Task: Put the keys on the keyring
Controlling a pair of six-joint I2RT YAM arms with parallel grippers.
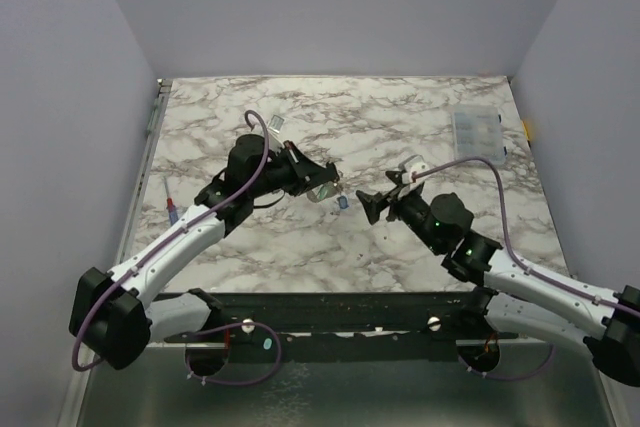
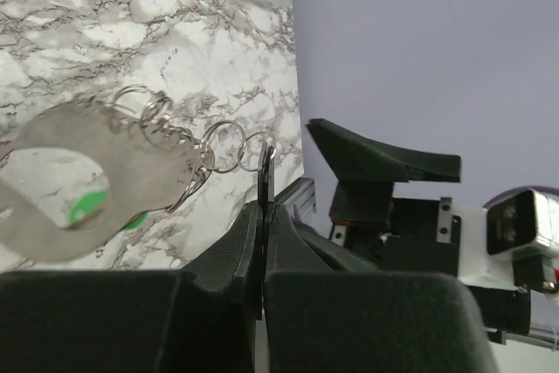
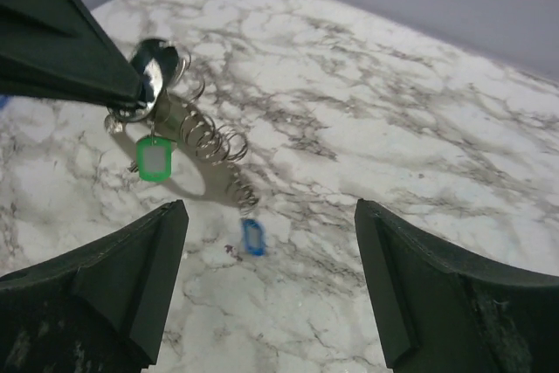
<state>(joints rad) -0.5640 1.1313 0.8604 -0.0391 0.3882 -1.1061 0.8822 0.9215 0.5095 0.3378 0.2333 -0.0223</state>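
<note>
The thin silvery metal keyring (image 3: 154, 67) is held pinched in the closed left end effector (image 2: 265, 203), off the marbled tabletop (image 1: 420, 127). The green-headed key (image 3: 153, 161) appears hung on it. The blue-headed key (image 3: 253, 238) hangs from the keyring in front of the wide-open right end effector (image 3: 271, 211). Its plastic head should be gripped, with the hole left clear. No legible writing is seen.

Left pincer (image 2: 265, 211) clamped, right pincer (image 3: 271, 216) spread

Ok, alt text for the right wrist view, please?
The left pincer holds the keyring above the marble table, a green key hanging under it. The blue key hangs from the keyring, framed by the open right pincer.
</note>
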